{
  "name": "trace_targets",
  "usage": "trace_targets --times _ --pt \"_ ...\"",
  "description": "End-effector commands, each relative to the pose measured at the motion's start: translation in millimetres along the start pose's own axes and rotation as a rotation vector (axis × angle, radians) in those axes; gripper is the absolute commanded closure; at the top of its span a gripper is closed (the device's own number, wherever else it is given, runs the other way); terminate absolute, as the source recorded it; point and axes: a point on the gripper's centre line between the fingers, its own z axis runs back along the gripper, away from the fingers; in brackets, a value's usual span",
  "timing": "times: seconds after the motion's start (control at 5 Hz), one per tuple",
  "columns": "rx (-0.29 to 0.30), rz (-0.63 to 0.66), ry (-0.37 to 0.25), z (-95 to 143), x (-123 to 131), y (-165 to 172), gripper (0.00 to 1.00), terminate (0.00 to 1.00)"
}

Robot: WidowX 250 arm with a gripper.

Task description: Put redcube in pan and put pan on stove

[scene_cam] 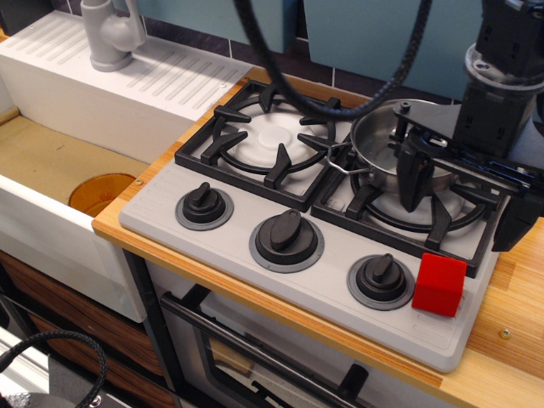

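Note:
The redcube [439, 285] sits on the front right corner of the light grey stove [170, 234], just right of the right knob [380, 279]. The shiny steel pan [378, 136] rests on the right burner grate [442, 225], with one wire loop handle pointing left. My gripper [466, 200] hangs over the right burner just in front of and right of the pan. Its two black fingers are spread wide and hold nothing. The left finger [414, 177] overlaps the pan's near side. The arm hides the pan's right part.
The left burner grate [268, 140] is bare. A white sink [51, 229] with a grey faucet [110, 34] and an orange drain disc [102, 194] lies to the left. A wooden counter [518, 297] borders the stove. A black cable [340, 102] arcs overhead. An oven door [255, 357] is below.

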Motion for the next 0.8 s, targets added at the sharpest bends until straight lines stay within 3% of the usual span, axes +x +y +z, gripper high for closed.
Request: trace_targets --times 0.0,0.6 --pt "0.0 0.0 0.0 0.0 0.0 0.0 0.0 0.0" --pt "-0.023 -0.005 -0.047 -28.8 2.9 -1.9 0.0 0.0"
